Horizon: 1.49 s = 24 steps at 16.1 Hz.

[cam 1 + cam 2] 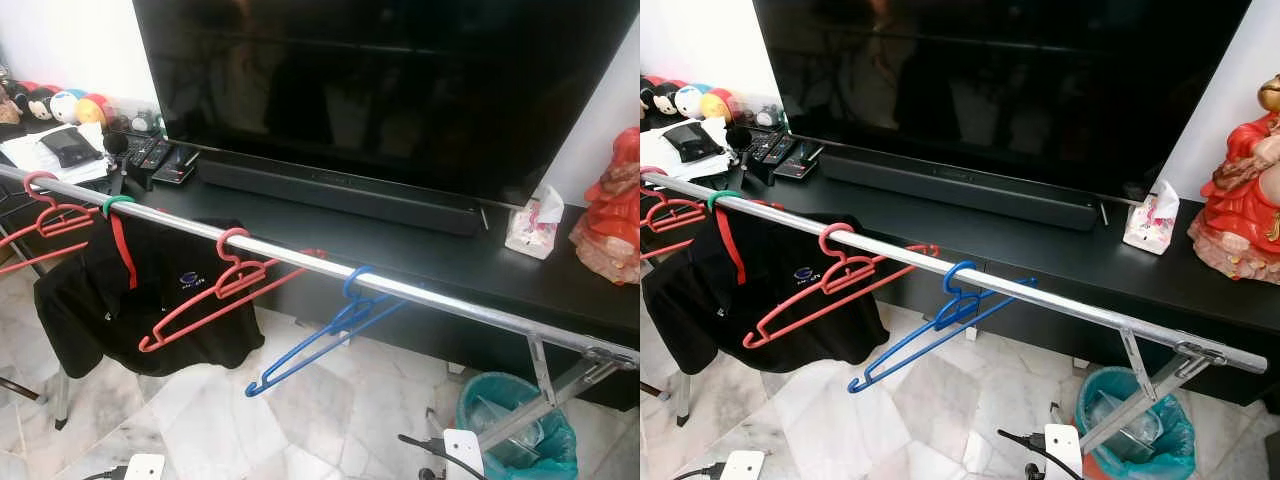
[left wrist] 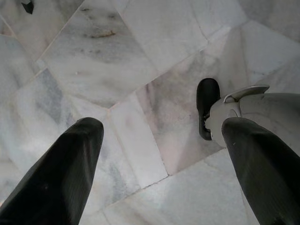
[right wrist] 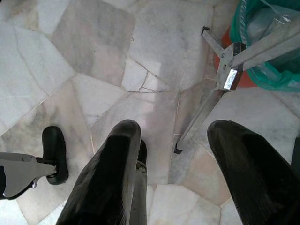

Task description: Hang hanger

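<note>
A silver rail (image 1: pixel 300 262) runs across in front of me, sloping down to the right. A blue hanger (image 1: pixel 335 325) hangs from it by its hook, near the middle. Left of it a red hanger (image 1: pixel 215 290) hangs on the same rail. A black shirt (image 1: pixel 95 290) on a green hanger (image 1: pixel 118 204) comes after that, and another red hanger (image 1: pixel 45 215) at the far left. Both arms hang low over the marble floor. My left gripper (image 2: pixel 161 129) is open with nothing between its fingers. My right gripper (image 3: pixel 174 129) is open too, near the rack's leg (image 3: pixel 201 112).
Behind the rail stands a black TV console (image 1: pixel 470 265) with a large TV (image 1: pixel 400 80), a soundbar (image 1: pixel 340 190), a tissue pack (image 1: pixel 533 225) and a red figurine (image 1: pixel 612 205). A green-lined bin (image 1: pixel 520 425) sits by the rack's right legs. Toys and remotes crowd the far left.
</note>
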Motion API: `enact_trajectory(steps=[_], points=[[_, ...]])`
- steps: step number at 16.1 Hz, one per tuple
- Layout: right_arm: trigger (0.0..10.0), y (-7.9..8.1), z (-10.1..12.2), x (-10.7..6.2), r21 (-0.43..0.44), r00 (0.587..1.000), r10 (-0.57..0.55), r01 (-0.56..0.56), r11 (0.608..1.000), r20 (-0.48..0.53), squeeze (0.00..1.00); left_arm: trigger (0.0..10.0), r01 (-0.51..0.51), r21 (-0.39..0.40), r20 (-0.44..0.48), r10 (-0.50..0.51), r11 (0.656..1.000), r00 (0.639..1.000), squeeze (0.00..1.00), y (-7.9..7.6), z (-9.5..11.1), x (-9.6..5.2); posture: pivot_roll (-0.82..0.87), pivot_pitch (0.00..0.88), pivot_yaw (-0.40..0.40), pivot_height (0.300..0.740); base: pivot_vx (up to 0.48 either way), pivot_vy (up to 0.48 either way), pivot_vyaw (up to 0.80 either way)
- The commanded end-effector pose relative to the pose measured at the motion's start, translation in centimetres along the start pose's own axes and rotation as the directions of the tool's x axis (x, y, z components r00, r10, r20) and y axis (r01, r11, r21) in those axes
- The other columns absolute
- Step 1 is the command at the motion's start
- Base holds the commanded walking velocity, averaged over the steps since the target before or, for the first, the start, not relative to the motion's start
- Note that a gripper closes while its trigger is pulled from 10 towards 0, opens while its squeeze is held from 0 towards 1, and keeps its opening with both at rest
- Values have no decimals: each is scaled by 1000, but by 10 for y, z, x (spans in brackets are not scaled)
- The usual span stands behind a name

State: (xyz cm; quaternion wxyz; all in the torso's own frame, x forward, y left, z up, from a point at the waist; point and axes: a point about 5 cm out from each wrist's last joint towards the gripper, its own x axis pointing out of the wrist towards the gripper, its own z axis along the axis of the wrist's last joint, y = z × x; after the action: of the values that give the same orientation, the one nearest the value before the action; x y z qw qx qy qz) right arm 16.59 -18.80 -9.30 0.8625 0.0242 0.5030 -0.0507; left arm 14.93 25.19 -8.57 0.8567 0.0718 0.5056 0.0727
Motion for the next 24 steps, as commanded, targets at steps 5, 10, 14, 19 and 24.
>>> enact_trajectory(steps=[5, 10, 14, 19, 24], points=[[10000, -4, 4, 0, 9, 1000, -8, 7, 1000, 9, 0, 10000, 12, 21, -17, -12, 1000, 1000, 0, 0, -5, -1, 177, 0, -77, 740, 0, 0, 0], [10000, -5, 4, 0, 9, 1000, -9, 9, 1000, 10, 0, 10000, 21, 28, -23, -20, 999, 1000, 0, -4, -5, 0, 172, 0, -78, 740, 0, 0, 0], [10000, -5, 4, 0, 9, 1000, -9, 9, 1000, 12, 0, 10000, 21, 29, -22, -20, 999, 1000, 0, -7, -4, 0, 165, 0, -76, 740, 0, 0, 0], [10000, -5, 5, 0, 18, 1000, -10, 10, 1000, 16, 0, 10000, 18, 39, -23, -17, 999, 1000, 0, -5, -5, 0, 159, 0, -72, 740, 0, 0, 0], [10000, -5, 6, 0, 21, 1000, -9, 9, 1000, 22, 0, 10000, 20, 39, -27, -19, 999, 999, 0, -4, -8, -1, 153, 0, -69, 740, 0, 0, 0]])
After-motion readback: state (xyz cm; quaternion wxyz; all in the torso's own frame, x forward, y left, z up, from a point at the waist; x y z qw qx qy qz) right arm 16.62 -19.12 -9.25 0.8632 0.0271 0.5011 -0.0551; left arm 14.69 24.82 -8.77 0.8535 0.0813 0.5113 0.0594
